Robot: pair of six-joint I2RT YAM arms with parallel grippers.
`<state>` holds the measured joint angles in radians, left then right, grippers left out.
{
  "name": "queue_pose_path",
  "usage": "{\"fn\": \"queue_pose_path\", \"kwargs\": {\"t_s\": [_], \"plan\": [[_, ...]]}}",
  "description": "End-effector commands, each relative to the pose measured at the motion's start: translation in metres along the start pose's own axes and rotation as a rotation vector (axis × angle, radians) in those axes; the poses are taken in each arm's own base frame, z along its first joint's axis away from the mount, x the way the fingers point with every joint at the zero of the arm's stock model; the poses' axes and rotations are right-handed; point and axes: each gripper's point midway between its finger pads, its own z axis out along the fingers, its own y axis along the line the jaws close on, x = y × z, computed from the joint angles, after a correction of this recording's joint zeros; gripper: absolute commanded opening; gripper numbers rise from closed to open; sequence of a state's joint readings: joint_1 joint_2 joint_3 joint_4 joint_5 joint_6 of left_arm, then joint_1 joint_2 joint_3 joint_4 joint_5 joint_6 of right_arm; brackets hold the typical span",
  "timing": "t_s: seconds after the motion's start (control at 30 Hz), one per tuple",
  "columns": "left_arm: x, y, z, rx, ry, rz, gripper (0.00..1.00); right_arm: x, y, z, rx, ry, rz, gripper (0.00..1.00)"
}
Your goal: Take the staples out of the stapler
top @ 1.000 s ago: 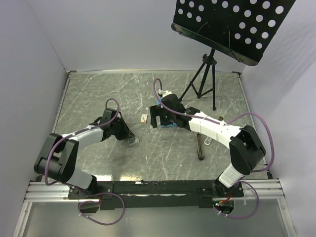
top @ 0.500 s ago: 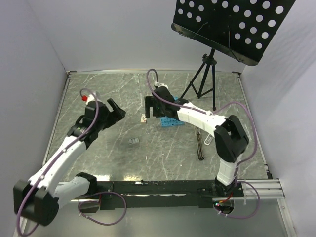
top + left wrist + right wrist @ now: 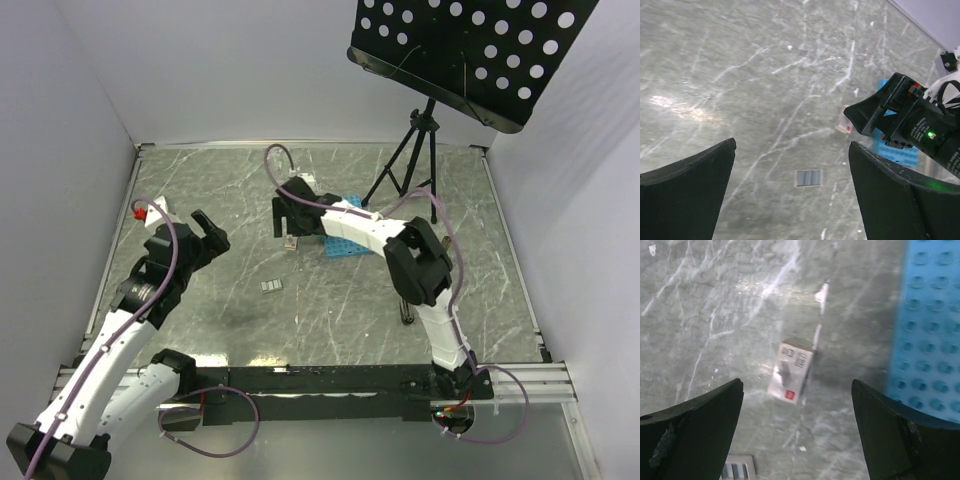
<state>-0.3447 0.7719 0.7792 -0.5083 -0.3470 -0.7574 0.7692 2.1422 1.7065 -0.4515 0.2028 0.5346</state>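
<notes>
Marbled table (image 3: pixel 180 190), staple strip (image 3: pixel 270 286) near left hand (image 3: pixel 211 228)

Grey marbled counter (image 3: pixel 200 180) boxed in by walls on three sides. The left and front parts lie open, broken only by a short strip of staples (image 3: pixel 270 286). Across the middle stretches the right arm (image 3: pixel 365 232), its gripper (image 3: pixel 282 220) with jaws wide above a small box (image 3: pixel 291 241), just beside a blue rack (image 3: pixel 345 248). A stapler (image 3: pixel 406 316) lies half hidden under that arm. A tripod (image 3: pixel 405 175) blocks the back right.
</notes>
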Motion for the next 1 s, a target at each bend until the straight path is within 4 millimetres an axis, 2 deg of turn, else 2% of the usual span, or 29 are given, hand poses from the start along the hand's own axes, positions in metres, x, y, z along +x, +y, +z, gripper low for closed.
{"fn": "queue_pose_path", "kwargs": {"t_s": [0.0,0.23,0.5,0.83,0.97], "plan": [[-0.003,0.019,-0.005,-0.051,-0.048,0.054,0.99,-0.003,0.016,0.009,0.032,-0.018,0.016,0.95],[-0.008,0.018,-0.010,-0.035,-0.072,0.048,0.99,0.010,0.012,0.024,0.138,-0.005,-0.029,0.93],[-0.012,0.019,-0.013,-0.038,-0.091,0.043,0.99,0.020,0.020,0.032,0.123,0.004,-0.082,0.85],[-0.016,0.020,-0.018,-0.028,-0.111,0.025,0.99,0.021,0.027,0.035,0.079,0.001,-0.119,0.74],[-0.017,0.020,-0.019,-0.026,-0.117,0.022,0.99,0.021,0.029,0.037,0.068,0.005,-0.129,0.73]]}}
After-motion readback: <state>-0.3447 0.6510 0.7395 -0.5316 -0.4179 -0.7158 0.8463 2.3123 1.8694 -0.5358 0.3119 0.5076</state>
